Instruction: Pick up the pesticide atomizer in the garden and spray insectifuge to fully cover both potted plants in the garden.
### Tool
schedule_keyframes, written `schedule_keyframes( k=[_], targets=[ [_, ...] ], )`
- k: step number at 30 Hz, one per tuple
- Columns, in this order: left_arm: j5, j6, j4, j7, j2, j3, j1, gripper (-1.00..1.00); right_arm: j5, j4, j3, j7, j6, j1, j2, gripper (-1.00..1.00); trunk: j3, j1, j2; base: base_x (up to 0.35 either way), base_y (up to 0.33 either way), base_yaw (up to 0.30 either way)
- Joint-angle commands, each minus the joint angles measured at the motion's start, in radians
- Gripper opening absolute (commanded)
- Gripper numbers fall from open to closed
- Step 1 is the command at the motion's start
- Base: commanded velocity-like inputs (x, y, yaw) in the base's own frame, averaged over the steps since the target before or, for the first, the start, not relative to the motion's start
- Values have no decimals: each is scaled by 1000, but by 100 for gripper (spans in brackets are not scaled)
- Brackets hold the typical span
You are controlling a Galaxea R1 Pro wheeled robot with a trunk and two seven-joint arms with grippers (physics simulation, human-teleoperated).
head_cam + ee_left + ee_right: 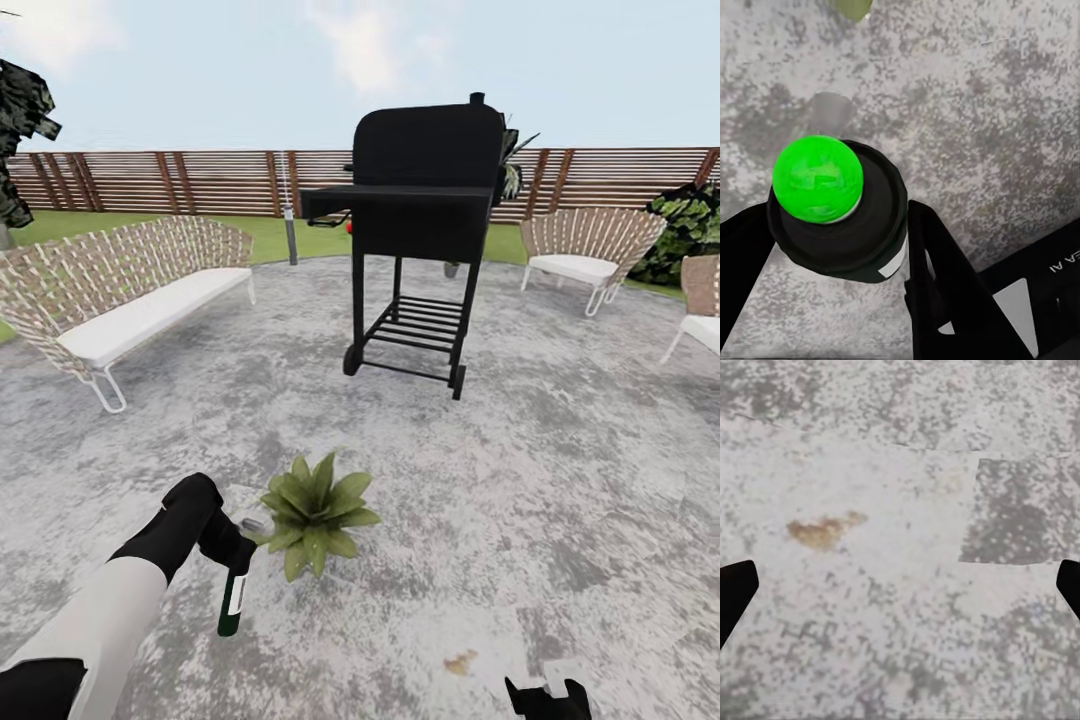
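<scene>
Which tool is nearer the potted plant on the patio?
Left. The left tool holds the atomizer right beside the potted plant; the right tool sits well off toward the robot's right.

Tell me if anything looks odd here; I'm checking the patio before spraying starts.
One thing: a small brownish stain on the grey patio near the right gripper. The atomizer hangs bottom-down in the left gripper, beside the potted plant, which stands upright.

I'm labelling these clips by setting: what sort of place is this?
A back garden patio, it seems: a black barbecue grill stands on round grey paving, with woven outdoor seats around it and a slatted wooden fence along the lawn.
</scene>
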Motion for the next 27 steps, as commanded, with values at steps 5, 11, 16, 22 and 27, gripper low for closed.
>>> schedule_keyframes(
  k=[5,11,16,22,27],
  targets=[
    [-8,6,-1,-9,0,-1,0,-100,2,-1,-9,9,-3,-1,0,100,0,0,0,0,0,88],
    [-8,6,0,-8,-1,-1,0,-100,2,-1,-9,6,-3,-1,0,100,0,0,0,125,-216,127],
    [-8,6,0,-8,-4,-8,0,-100,2,-1,-9,6,-3,-1,0,100,0,0,0,5,-260,270],
    [-8,6,0,-8,-3,-10,0,-100,3,-1,-9,6,-3,-1,0,100,0,0,0,0,-56,275],
    [-8,5,1,-6,0,-10,2,-100,4,-1,-9,6,-3,-1,0,100,0,0,0,0,-2,275]
  ],
)
